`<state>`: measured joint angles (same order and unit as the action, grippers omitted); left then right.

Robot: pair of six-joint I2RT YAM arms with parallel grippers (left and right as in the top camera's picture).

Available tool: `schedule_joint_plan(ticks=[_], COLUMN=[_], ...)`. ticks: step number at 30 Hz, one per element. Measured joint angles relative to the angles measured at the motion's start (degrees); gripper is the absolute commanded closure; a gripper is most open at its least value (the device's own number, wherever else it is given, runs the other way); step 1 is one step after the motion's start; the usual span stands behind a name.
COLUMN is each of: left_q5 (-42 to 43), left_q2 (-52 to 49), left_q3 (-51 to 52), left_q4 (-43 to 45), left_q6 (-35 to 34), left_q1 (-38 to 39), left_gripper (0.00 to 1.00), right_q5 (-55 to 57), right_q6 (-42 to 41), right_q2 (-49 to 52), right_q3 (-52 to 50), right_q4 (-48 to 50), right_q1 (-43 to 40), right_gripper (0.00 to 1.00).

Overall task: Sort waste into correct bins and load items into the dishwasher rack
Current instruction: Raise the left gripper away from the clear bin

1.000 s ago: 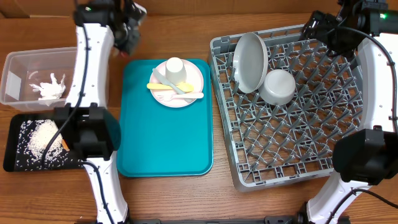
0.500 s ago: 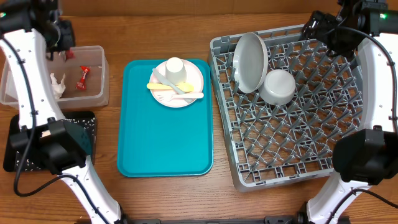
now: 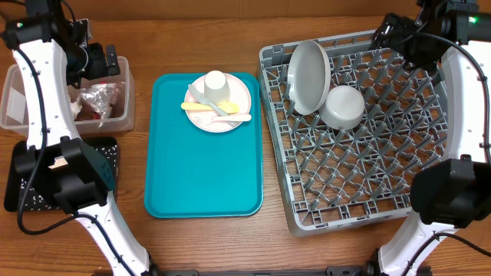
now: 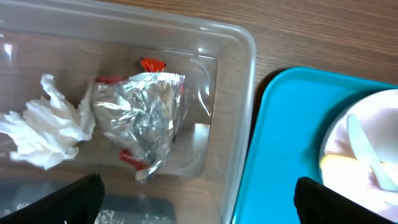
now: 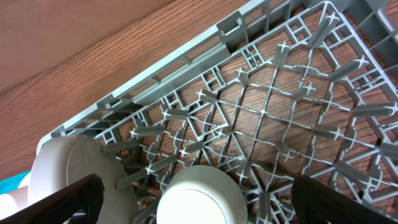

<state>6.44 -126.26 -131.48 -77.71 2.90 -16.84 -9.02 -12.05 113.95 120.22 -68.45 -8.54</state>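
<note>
My left gripper point(image 3: 103, 63) point(image 4: 199, 202) hangs open and empty above the clear tub point(image 3: 127, 92) point(image 4: 247, 81). Inside the tub lie a crumpled silver foil wrapper point(image 3: 97, 98) point(image 4: 140, 115), a white napkin point(image 4: 43, 127) and a red sachet point(image 4: 152, 64) half under the foil. The pinkish plate point(image 3: 238, 98) on the teal tray point(image 3: 203, 169) carries a white cup point(image 3: 216, 83) and yellow utensils point(image 3: 198, 106). In the grey dishwasher rack point(image 3: 368, 161) point(image 5: 280, 118) a grey plate point(image 3: 309, 77) point(image 5: 68, 174) stands on edge beside an upturned bowl point(image 3: 342, 106) point(image 5: 199, 196). My right gripper point(image 3: 399, 34) point(image 5: 199, 199) is open over the rack's far edge.
The black tray point(image 3: 17, 201) with rice sits in front of the tub, mostly hidden by the left arm's elbow. The teal tray's corner point(image 4: 280, 155) lies just right of the tub. Both arm bases stand at the table's near corners.
The left arm swung from the tray's far side over to the tub. Its jaws opened and the foil wrapper now lies in the tub on the red sachet. The right arm stayed still.
</note>
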Motion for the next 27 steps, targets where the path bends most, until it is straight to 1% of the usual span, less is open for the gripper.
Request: schedule_joint_plan(ticks=[9, 14, 19, 22, 27], left_q5=[1.6, 4.0, 4.4, 1.6, -3.5], left_q2=[0.0, 2.1, 8.4, 13.6, 21.4], left_q3=[-10.6, -12.3, -12.3, -12.3, -13.2], left_q4=[-11.6, -14.5, -17.8, -18.8, -18.9], left_q6=[0.0, -2.8, -4.5, -6.3, -12.0], left_q1=[0.0, -0.4, -1.7, -2.6, -5.6], left_gripper=[0.0, 0.0, 0.0, 0.0, 0.0], right_q5=[0.0, 0.0, 0.0, 0.0, 0.0], right_q6=[0.0, 0.0, 0.0, 0.0, 0.0], right_q2=[0.0, 0.0, 0.0, 0.0, 0.0], right_q3=[0.0, 0.0, 0.0, 0.0, 0.0], right_q4=[0.0, 0.0, 0.0, 0.0, 0.0], right_q1=[0.0, 0.0, 0.0, 0.0, 0.0], right_gripper=[0.0, 0.0, 0.0, 0.0, 0.0])
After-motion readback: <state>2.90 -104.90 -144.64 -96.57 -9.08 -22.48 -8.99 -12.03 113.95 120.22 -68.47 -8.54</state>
